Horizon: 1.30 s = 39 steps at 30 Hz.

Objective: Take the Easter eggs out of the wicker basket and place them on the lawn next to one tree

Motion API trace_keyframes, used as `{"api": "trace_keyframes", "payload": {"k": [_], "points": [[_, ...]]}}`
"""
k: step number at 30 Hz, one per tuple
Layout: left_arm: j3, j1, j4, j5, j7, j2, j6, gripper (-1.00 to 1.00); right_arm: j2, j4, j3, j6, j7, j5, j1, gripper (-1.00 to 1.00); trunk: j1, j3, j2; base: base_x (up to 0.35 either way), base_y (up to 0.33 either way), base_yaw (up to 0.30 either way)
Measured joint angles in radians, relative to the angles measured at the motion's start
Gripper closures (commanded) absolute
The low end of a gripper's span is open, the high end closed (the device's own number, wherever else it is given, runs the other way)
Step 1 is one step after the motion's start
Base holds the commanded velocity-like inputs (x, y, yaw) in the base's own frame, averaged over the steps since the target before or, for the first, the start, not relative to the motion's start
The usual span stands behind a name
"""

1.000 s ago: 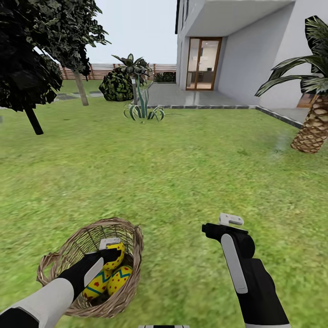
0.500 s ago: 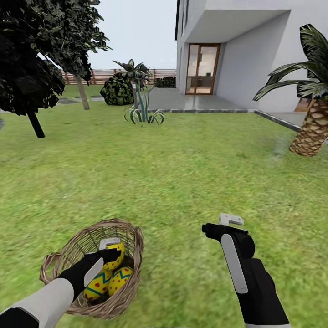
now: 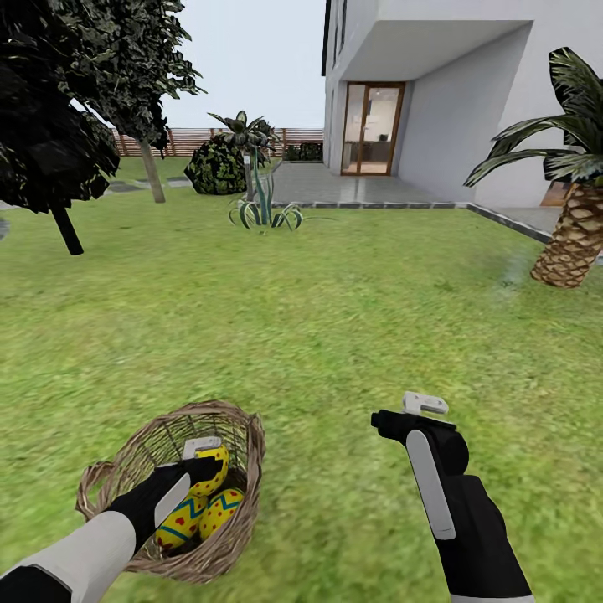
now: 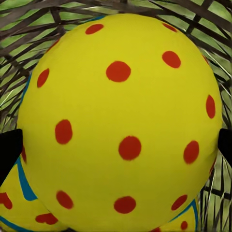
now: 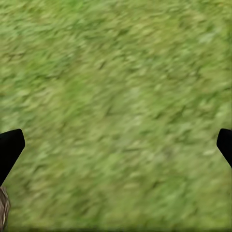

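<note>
The wicker basket [image 3: 249,477] stands on the lawn [image 3: 318,335] at the near left. Inside it my left gripper [image 3: 205,465] is open, with one dotted yellow egg [image 3: 218,462] between its fingers. That egg [image 4: 121,121] spans the whole gap in the left wrist view, with the weave [image 4: 29,19] behind it. Two more eggs [image 3: 221,511] [image 3: 178,525] with blue zigzag bands lie lower in the basket. My right gripper [image 3: 408,412] hangs open over bare grass [image 5: 116,72] to the basket's right. The pale-trunked tree [image 3: 152,174] stands far back on the left.
A thin dark-trunked tree [image 3: 65,230] is at the far left and a scaly palm [image 3: 574,243] at the right. A spiky plant [image 3: 264,209] and a bush [image 3: 216,166] stand mid-distance. Beyond them lie the grey patio [image 3: 352,188] and the house.
The whole picture has shifted slightly, so the camera has moved. Both grippers and the eggs stand as before.
</note>
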Motion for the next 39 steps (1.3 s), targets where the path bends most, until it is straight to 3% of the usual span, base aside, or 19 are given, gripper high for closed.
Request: {"api": "trace_keyframes", "payload": {"k": [7,12,24,39], "points": [[0.003,0.000,-0.006,0.001,-0.002,0.001,0.030,1.00,0.000,0.000,0.000,0.000,0.000,0.000,0.000,-1.00,0.000,0.000,0.000,-0.003,0.000,0.000],[0.003,0.000,-0.010,0.001,-0.002,0.002,0.084,1.00,0.000,0.001,0.000,0.000,0.000,-0.001,0.000,-1.00,-0.002,0.019,0.001,0.000,0.000,0.000],[0.003,0.000,-0.007,0.005,-0.002,0.002,0.099,1.00,0.000,0.001,0.000,0.000,0.000,0.000,0.000,-1.00,-0.008,0.066,0.004,0.000,0.000,0.000],[0.007,-0.001,0.001,0.006,-0.002,0.001,0.168,1.00,0.002,0.001,0.000,-0.001,0.000,-0.001,0.000,-1.00,-0.065,0.113,0.109,0.000,0.000,0.000]]}}
